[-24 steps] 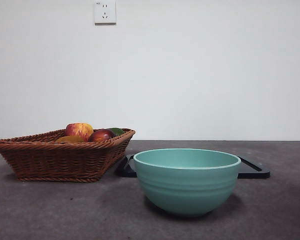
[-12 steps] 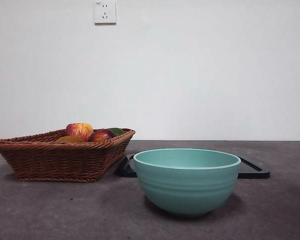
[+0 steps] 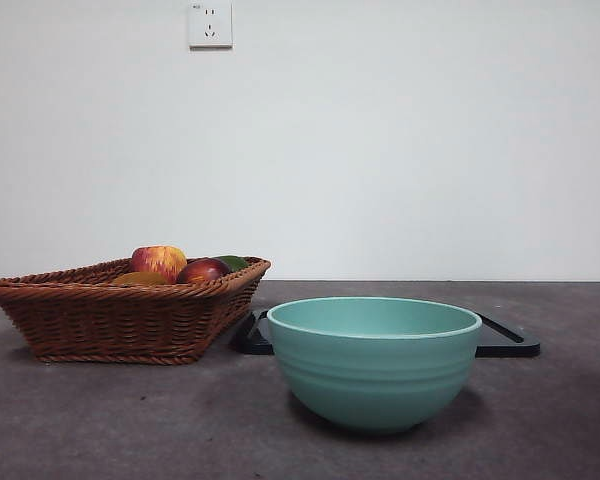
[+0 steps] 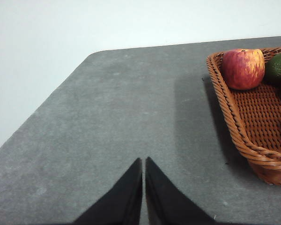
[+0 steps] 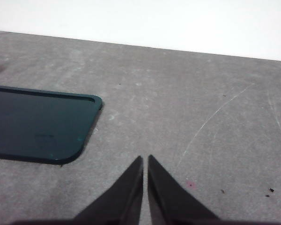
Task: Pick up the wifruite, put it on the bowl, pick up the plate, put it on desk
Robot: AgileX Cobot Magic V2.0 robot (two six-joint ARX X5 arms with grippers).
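Observation:
A teal-green bowl [image 3: 374, 362] stands on the dark grey desk [image 3: 100, 420], front and centre in the front view. It hides part of a glossy black tray [image 3: 508, 340] that lies behind it; the tray also shows in the right wrist view [image 5: 37, 124]. A brown wicker basket [image 3: 120, 315] at the left holds fruit: a red-yellow apple [image 3: 159, 261], a dark red fruit [image 3: 202, 270] and a green one [image 3: 233, 262]. My left gripper [image 4: 144, 161] is shut and empty above bare desk beside the basket [image 4: 246, 122]. My right gripper [image 5: 145, 159] is shut and empty above bare desk beside the tray.
A white wall with a socket [image 3: 210, 24] stands behind the desk. The desk's far edge and a rounded corner [image 4: 96, 52] show in the left wrist view. Small crumbs and a scratch [image 5: 215, 117] mark the desk near the right gripper.

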